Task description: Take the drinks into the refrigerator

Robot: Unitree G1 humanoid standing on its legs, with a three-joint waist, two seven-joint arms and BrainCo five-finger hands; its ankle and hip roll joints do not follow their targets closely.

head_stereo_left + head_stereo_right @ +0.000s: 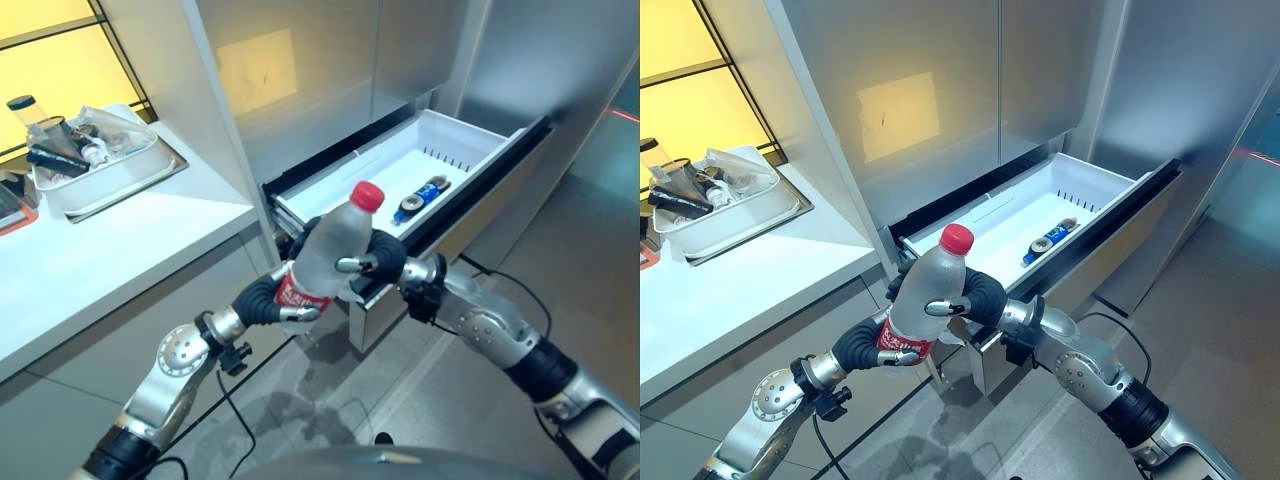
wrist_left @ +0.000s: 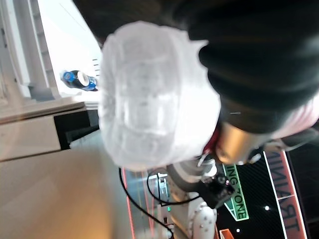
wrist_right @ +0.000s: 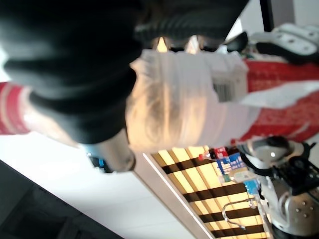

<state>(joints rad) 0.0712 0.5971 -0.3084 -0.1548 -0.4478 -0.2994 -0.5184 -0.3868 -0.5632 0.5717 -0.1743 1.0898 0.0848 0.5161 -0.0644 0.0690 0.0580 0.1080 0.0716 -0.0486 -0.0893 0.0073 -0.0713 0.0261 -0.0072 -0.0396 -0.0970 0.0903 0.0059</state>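
Observation:
A clear plastic bottle (image 1: 332, 245) with a red cap and a red label stands tilted in the air in front of the open white refrigerator drawer (image 1: 470, 140). My left hand (image 1: 262, 298) is curled round its lower end at the label. My right hand (image 1: 388, 255) grips its middle from the other side, one finger lying across the front. The bottle (image 2: 149, 99) shows close up in the left wrist view, and the bottle (image 3: 199, 104) again in the right wrist view. A blue drink (image 1: 420, 195) lies on its side inside the drawer.
The grey refrigerator front (image 1: 320, 70) rises above the drawer. To the left a white counter (image 1: 120, 240) carries a tray (image 1: 110, 175) with several small items. Grey floor (image 1: 560, 260) lies to the right of the drawer.

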